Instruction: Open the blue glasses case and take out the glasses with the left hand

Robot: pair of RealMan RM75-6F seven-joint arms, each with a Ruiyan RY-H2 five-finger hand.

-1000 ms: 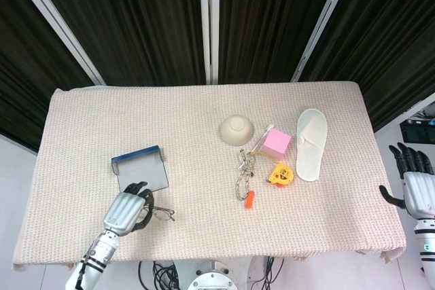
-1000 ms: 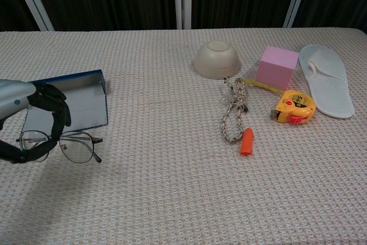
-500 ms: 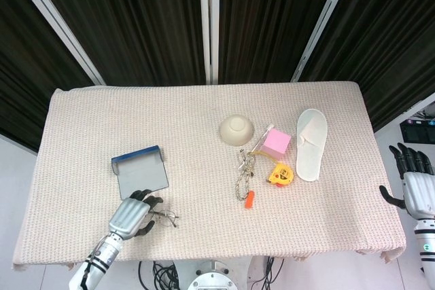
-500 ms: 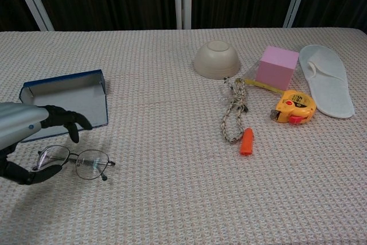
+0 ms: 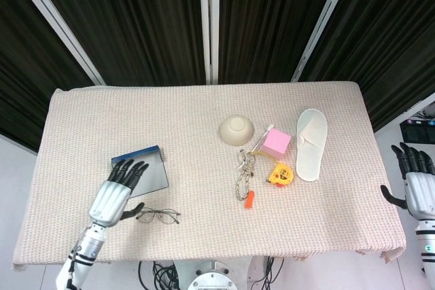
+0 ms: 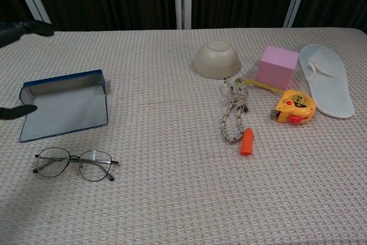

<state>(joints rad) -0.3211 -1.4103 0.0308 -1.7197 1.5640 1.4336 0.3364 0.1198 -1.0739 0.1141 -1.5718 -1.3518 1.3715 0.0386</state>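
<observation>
The glasses (image 6: 76, 164) lie flat on the desk (image 5: 204, 120), just in front of the open blue case (image 6: 64, 105) and apart from it. My left hand (image 5: 114, 191) hovers above the case's near left edge with its fingers spread and straight, holding nothing; in the chest view only dark fingertips show at the left border. So I judge the job essentially finished: the case is open, the glasses are out, and I have let go. What remains, as I read it, is only to draw my left arm back clear of the desk without brushing the frames, which sit just beside my thumb in the head view.

The case shows a pale grey lining and a blue rim standing up along its far side. Nothing lies in it that I can see. The beige bowl (image 6: 216, 59) stands upside down near the middle of the desk, so whatever might be under it is hidden.

My right hand (image 5: 415, 185) hangs off the right edge of the desk, fingers up and apart, empty.

To the right, well apart from the case, are a pink block (image 6: 277, 67), a yellow tape measure (image 6: 293, 107), a rope (image 6: 234, 112) with an orange piece (image 6: 246, 141) at its near end, and a white slipper (image 6: 328, 80).
</observation>
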